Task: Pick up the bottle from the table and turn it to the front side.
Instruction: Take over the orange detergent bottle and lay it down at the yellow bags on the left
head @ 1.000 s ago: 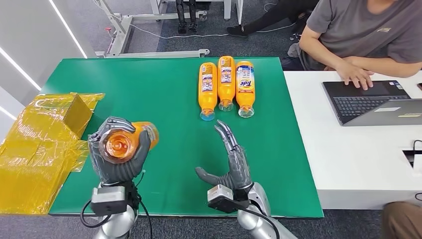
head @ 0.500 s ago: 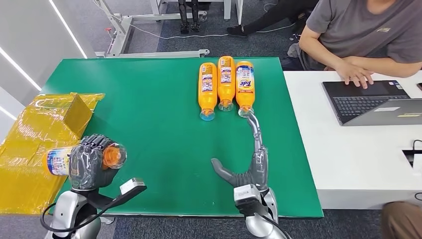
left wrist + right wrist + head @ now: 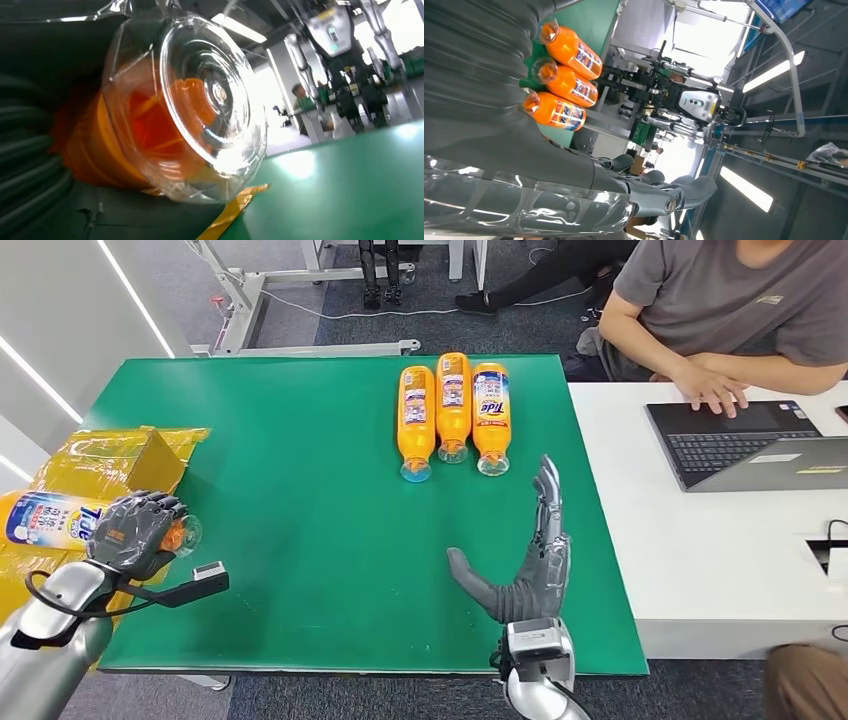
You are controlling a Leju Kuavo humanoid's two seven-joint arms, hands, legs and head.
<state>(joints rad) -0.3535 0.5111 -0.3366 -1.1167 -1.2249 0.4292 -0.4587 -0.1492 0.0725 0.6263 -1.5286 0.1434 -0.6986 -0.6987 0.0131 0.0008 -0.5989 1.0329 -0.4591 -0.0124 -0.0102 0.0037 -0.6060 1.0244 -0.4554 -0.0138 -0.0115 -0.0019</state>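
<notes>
Green table [image 3: 300, 490], white desk [image 3: 650, 540] alongside

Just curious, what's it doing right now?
Left hand grips bottle, over yellow box. Right hand open, empty. Nothing in the way.

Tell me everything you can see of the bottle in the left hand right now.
The bottle is orange plastic with a clear cap and a white and blue label reading Tide. It lies roughly level, held off the table by the left hand, whose fingers wrap its neck end; the label faces up toward the head camera. Its body reaches out over the yellow wrapped box at the table's left edge. In the wrist view, orange shows through the cap. Whether it touches the box cannot be told.
</notes>
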